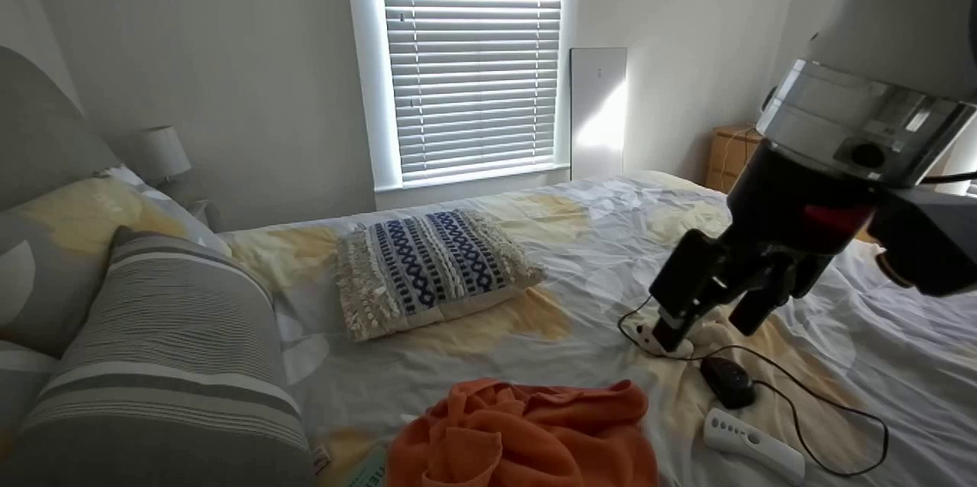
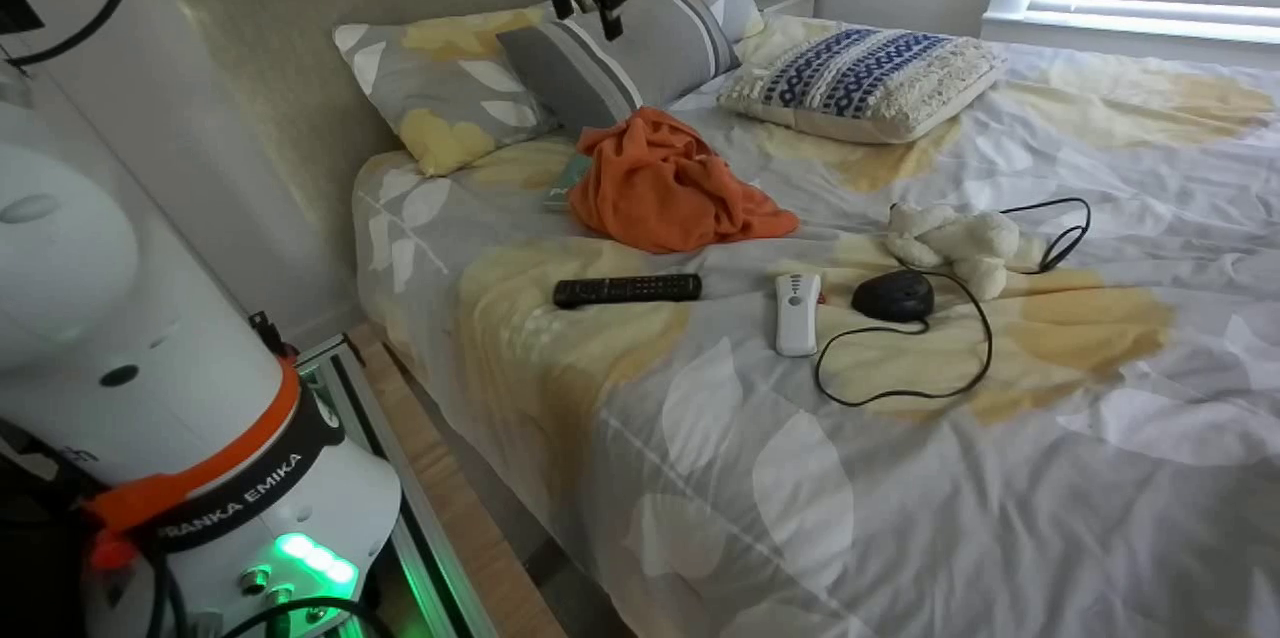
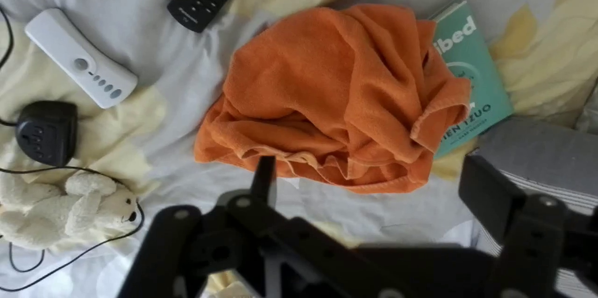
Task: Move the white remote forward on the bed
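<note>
The white remote (image 1: 754, 445) lies flat on the bed beside a black corded gadget. It also shows in an exterior view (image 2: 797, 316) and at the upper left of the wrist view (image 3: 81, 57). The bed (image 2: 1000, 518) has rumpled grey, white and yellow sheets. My gripper (image 1: 710, 323) is raised above the bed, apart from the remote. It shows high in an exterior view (image 2: 590, 23), in front of the pillows. In the wrist view my gripper (image 3: 366, 181) has its fingers wide apart with nothing between them.
An orange blanket (image 3: 327, 88) partly covers a green book (image 3: 476, 78). A black TV remote (image 2: 627, 290), the black corded gadget (image 2: 893, 297) and a white plush toy (image 2: 955, 238) lie near the white remote. A patterned cushion (image 1: 439, 266) and grey striped pillow (image 1: 168, 365) lie farther off.
</note>
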